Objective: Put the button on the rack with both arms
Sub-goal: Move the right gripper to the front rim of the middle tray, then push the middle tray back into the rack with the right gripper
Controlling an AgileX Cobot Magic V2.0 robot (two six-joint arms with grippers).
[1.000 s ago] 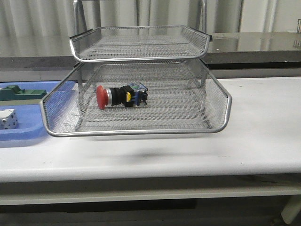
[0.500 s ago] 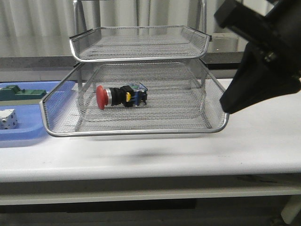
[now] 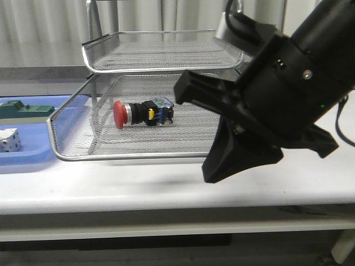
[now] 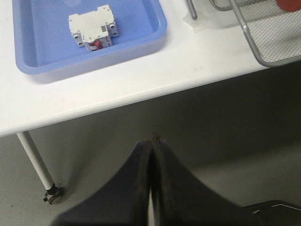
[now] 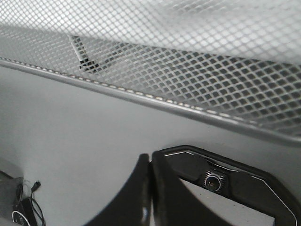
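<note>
One second ago your right arm (image 3: 277, 105) was farther right; now it looms before the rack (image 3: 161, 50), its tool (image 5: 149, 188) closed and empty, while the button (image 3: 143, 112) lies in the pulled-out tray, suggesting only pushing-in remains.

The big black arm (image 3: 277, 100) covers the right part of the rack (image 3: 138, 83). The blue tray (image 3: 28, 158) is cut by the left edge.
</note>
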